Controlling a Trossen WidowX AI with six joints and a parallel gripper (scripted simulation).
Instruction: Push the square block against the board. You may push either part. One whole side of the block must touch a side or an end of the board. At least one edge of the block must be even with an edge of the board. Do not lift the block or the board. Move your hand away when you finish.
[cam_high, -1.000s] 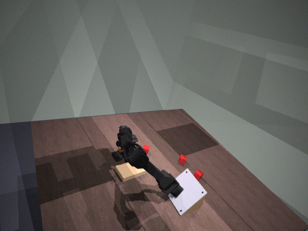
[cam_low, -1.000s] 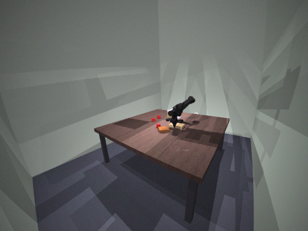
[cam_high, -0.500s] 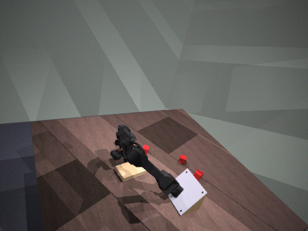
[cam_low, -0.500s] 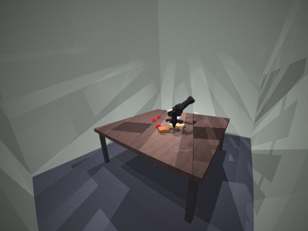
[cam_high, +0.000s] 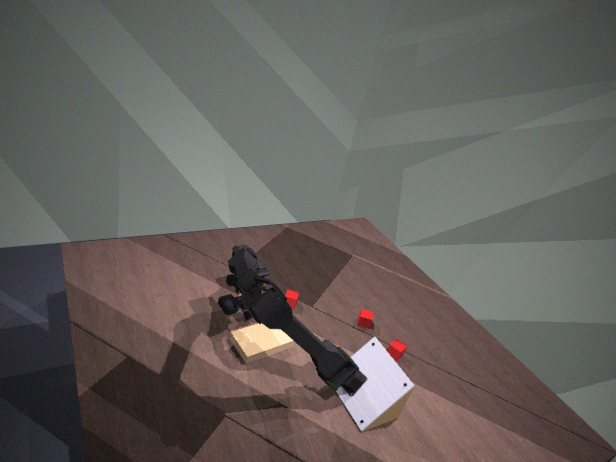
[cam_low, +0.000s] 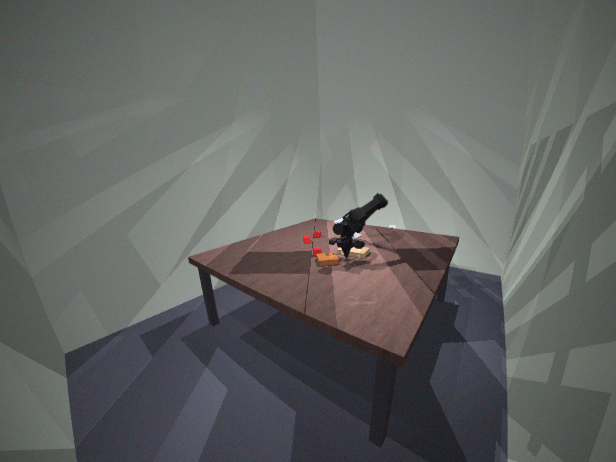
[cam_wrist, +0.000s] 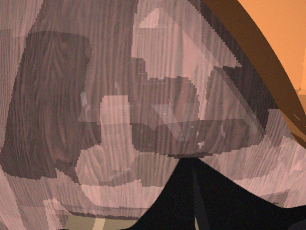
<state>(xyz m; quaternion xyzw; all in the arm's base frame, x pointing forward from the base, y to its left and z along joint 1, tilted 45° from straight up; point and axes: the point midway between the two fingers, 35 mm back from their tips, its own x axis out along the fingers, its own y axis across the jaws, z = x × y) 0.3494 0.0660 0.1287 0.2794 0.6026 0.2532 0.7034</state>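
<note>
Exterior view, left to right: three small red plastic-looking cubes (cam_high: 365, 318) (cam_low: 307, 239), off-task. Your orange block, presumably the square one (cam_high: 240, 295) (cam_low: 327, 259) (cam_wrist: 280, 30), sits apart from the board. Your black jaws (cam_high: 246, 314) (cam_low: 346, 256) are shut, empty, pointing down between them. Then the flat tan wooden board (cam_high: 262, 340) (cam_low: 359, 251) (cam_wrist: 85, 222). Step: likely positioning to push. Next, get behind either part, push sides flush, line up an edge, back off.
</note>
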